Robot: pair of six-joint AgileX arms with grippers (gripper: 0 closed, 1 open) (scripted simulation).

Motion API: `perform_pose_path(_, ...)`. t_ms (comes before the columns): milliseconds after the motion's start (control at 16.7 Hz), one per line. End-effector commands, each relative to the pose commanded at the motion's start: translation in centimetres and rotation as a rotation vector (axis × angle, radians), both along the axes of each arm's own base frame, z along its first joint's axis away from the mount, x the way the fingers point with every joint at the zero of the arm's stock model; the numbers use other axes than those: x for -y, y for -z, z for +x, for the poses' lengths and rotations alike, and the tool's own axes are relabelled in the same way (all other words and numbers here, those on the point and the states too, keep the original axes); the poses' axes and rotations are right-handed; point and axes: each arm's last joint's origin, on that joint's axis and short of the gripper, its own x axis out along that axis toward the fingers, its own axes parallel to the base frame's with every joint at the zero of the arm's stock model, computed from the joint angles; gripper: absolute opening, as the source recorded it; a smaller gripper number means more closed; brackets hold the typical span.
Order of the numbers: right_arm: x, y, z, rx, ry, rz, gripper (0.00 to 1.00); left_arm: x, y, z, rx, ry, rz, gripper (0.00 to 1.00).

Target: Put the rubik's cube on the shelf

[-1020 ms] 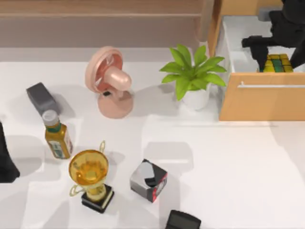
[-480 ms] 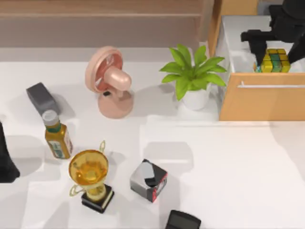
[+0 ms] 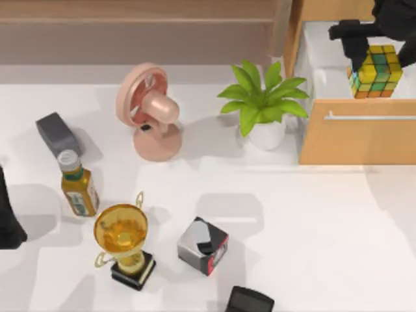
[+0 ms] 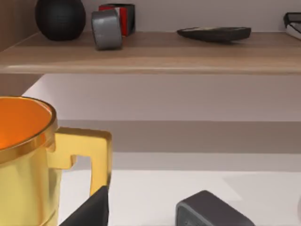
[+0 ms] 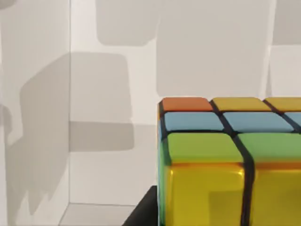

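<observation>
The cube (image 3: 375, 71) hangs over the open drawer (image 3: 357, 130) at the surface's (image 3: 312, 221) right. The plant (image 3: 263, 104) stands left of the drawer, the fan (image 3: 149, 110) further left, the shelf (image 3: 136, 13) behind them.

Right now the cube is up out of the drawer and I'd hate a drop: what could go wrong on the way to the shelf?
The right gripper holds the rubik's cube above the open drawer; a slip could drop it back inside. Heading left to the shelf, it passes near the plant and the cabinet wall, which it might clip.
</observation>
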Motion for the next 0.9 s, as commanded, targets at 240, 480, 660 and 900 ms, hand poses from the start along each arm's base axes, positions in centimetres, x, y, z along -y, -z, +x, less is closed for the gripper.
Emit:
perform_pose_path(240,-4.9,-4.0,-3.3,0.208,-0.123,-0.011,0.00,0.0,0.0,0.0,0.000,0.000,0.000,1.00)
perform_pose_path(480,-11.7,-4.7,-6.0,0.456,-0.266,0.004,0.00,0.0,0.0,0.0,0.000,0.000,0.000,1.00)
perform_pose_path(660,-16.3,-3.8,-6.9,0.669,-0.321,0.033,0.00,0.0,0.0,0.0,0.000,0.000,0.000,1.00)
perform_pose_path(900,-21.3,-1.5,-7.2,0.970,-0.300,0.069,0.00,0.0,0.0,0.0,0.000,0.000,0.000,1.00)
